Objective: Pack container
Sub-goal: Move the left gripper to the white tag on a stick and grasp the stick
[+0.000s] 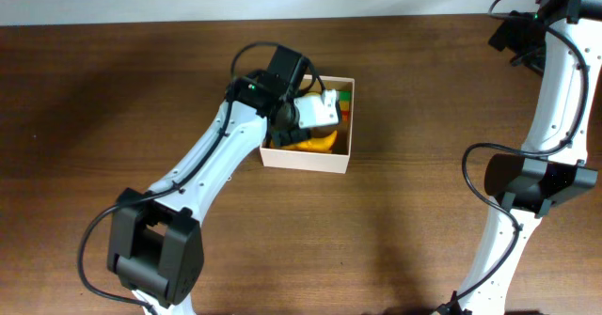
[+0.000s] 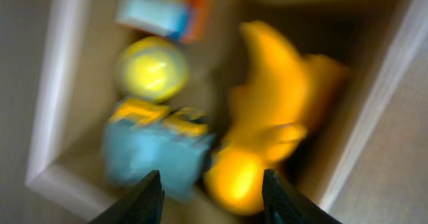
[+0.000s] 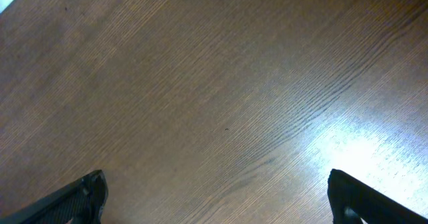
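Evidently, the left gripper (image 2: 212,196) is moving, parted and empty above the container (image 1: 308,161), presumably for grasping a toy inside. The right gripper (image 3: 214,196) is parked wide open over the table (image 3: 200,83), at the right.

Left arm: white-and-black left arm (image 1: 212,155) runs from the near table edge diagonally up and to the right, wrist bent downward.
Left gripper: black two-finger left gripper (image 2: 212,187) points down; fingers (image 2: 148,196) stand parted with nothing clamped between them; the wrist view is blurred.
Right arm: white-and-black right arm (image 1: 557,89) stands at the far right, folded at the elbow, forearm running to the top edge.
Right gripper: black two-finger right gripper (image 3: 215,194) faces down, jaws spread wide, empty.
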You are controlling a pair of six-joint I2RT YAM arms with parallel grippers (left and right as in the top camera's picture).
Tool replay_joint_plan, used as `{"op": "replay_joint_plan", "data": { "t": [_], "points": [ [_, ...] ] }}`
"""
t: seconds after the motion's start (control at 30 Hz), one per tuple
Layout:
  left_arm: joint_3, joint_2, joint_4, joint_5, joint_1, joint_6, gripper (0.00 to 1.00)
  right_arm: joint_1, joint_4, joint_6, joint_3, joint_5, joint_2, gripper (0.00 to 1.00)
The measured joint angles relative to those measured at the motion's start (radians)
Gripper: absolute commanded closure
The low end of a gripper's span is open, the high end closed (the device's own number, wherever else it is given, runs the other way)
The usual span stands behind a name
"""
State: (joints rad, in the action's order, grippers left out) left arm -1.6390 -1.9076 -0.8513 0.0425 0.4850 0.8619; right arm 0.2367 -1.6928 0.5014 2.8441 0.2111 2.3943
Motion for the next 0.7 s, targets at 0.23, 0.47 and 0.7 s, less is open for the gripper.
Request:
{"op": "replay_joint_plan", "data": {
  "t": [0.23, 0.47, 0.7],
  "points": [
    [-0.177, 0.01, -0.188, -0.288, -0.016, -0.432, 0.2, 0.0, 0.0, -0.001, 0.0, 0.0, 0.0, 0.01],
    [-0.185, 0.051, -0.436, -0.311, -0.119, -0.822, 0.17, 0.0, 0.0, 0.0, 0.0, 0.0, 0.0, 0.01],
    [-0.064, 0.051, -0.43, -0.263, -0.24, -1.034, 0.17, 0.0, 0.0, 0.0, 0.0, 0.0, 0.0, 0.01]
  ]
}}
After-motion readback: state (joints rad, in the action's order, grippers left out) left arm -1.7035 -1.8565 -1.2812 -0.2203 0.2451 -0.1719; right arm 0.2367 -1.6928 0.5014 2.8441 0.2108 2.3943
